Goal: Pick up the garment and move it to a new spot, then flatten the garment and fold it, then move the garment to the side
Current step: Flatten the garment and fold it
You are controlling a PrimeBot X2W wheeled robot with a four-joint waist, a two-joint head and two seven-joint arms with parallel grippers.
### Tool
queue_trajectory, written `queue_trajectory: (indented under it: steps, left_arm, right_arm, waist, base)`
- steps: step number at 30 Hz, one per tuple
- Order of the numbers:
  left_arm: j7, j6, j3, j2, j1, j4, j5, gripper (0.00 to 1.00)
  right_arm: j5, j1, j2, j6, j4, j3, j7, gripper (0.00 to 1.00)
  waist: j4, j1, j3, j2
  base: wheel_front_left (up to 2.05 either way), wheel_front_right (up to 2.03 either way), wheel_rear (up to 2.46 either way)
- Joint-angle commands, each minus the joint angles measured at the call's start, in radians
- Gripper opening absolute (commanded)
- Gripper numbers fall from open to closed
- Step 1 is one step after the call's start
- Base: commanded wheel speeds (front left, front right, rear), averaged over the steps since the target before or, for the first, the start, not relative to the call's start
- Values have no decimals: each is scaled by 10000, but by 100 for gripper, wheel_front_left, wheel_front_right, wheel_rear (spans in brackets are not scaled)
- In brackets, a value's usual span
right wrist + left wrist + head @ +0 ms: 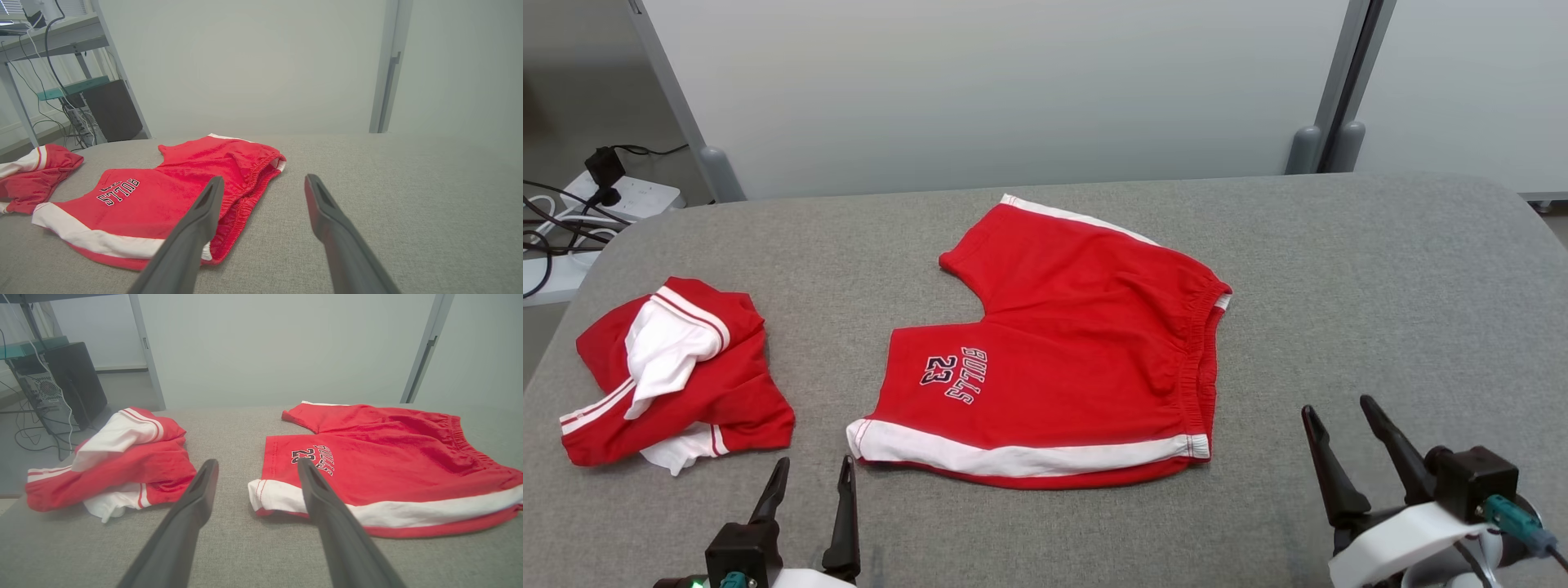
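While left gripper point(815, 461) and right gripper point(1337, 403) stand wide | shorts point(1078, 351) flat, corner point(859, 437) beside left gripper | table point(1380, 286) open beyond waistband point(1205, 351)

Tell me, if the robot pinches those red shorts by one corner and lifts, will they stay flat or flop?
Probably flop: the red shorts lie limp, wrinkled near the gathered waistband, so they'd likely drape from the pinch. They look light, lying thin on the grey table. A push would probably bunch them, since that fabric surface looks coarse.
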Motion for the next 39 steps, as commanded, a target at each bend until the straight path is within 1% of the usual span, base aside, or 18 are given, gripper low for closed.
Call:
queue_trajectory:
  steps: [1, 12, 27, 33, 39]
  left_arm:
    - [-133, 102, 292, 67, -200, -291, 75, 100]
    - [-134, 153, 422, 67, -111, -234, 289, 100]
    - [-134, 185, 429, 66, -147, -232, 249, 100]
    - [-134, 147, 311, 66, -201, -186, 228, 100]
    - [-134, 139, 134, 66, -304, -183, 182, 100]
  right_arm:
    - [-106, -4, -37, 44, -245, 142, -131, 100]
    - [-391, 99, 113, 44, -190, 157, -131, 100]
    - [-526, 99, 254, 44, -47, -27, -131, 100]
    - [-358, -94, 231, 44, 455, 442, -132, 100]
    - [-26, -543, 237, 44, 1097, 1064, -132, 100]
  waist:
    - [9, 0, -15, -1]
    - [41, 0, -32, -1]
    - [52, 0, 35, -1]
    - [225, 0, 247, -1]
    - [572, 0, 619, -1]
  base:
    - [0, 0, 0]
    - [0, 0, 0]
    - [0, 0, 0]
    - [0, 0, 0]
    - [0, 0, 0]
